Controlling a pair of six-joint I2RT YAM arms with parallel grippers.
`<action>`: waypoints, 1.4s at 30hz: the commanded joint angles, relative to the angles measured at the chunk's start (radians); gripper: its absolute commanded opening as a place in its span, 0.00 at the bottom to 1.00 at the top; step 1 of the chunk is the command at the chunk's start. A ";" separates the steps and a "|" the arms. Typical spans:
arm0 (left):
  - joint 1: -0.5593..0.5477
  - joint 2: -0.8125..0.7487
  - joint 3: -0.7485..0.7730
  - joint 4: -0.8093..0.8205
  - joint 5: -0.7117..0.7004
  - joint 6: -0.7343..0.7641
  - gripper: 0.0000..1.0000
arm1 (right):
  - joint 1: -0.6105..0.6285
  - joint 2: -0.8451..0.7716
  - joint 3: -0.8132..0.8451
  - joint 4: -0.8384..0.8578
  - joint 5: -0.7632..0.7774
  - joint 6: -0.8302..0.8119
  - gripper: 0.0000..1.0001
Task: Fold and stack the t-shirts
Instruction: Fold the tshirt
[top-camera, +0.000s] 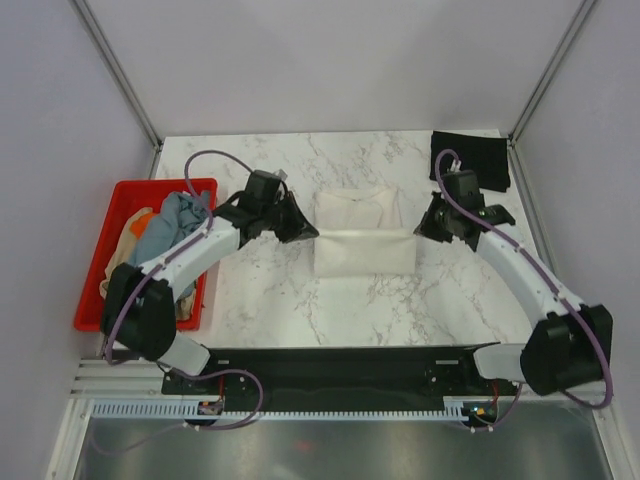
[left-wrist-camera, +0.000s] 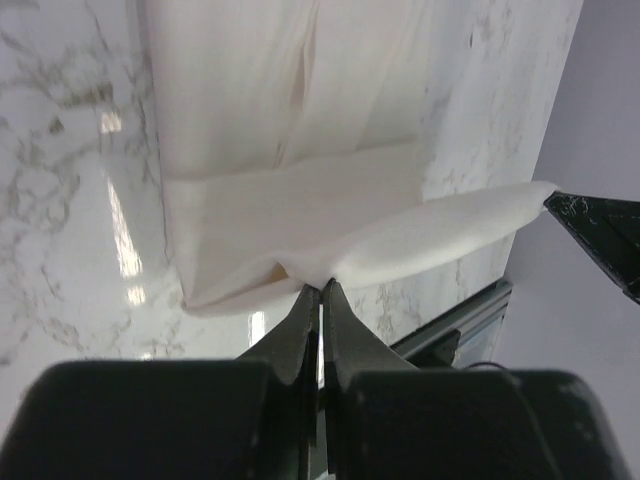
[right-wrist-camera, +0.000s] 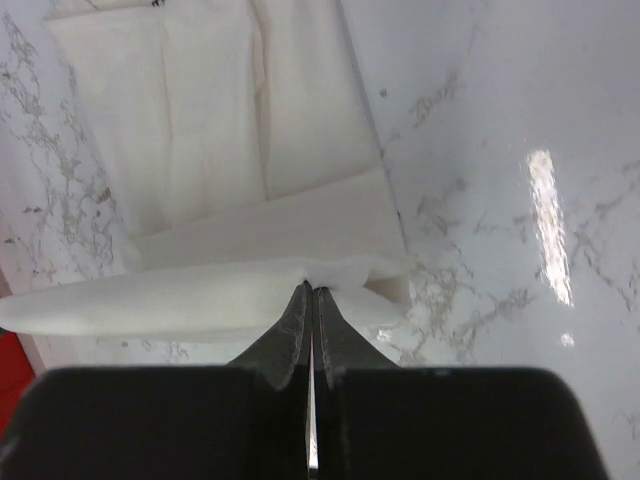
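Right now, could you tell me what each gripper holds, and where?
Both are shut on the cream-white t-shirt: left gripper pinches its lifted fold's left end, right gripper the right end.

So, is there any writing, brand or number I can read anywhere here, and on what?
No text can be read in any view.
The cream shirt: plain cloth showing, no print or words.
The black shirt: no lettering visible.
The crate: no label visible.
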 joint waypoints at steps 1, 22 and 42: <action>0.071 0.117 0.167 -0.012 0.040 0.122 0.02 | -0.007 0.153 0.167 0.096 0.037 -0.074 0.00; 0.204 0.976 1.166 0.013 0.241 0.211 0.02 | -0.087 0.892 0.829 0.145 -0.031 -0.089 0.00; 0.196 1.332 1.458 0.600 0.379 -0.062 0.50 | -0.133 0.823 0.518 0.418 0.140 0.072 0.05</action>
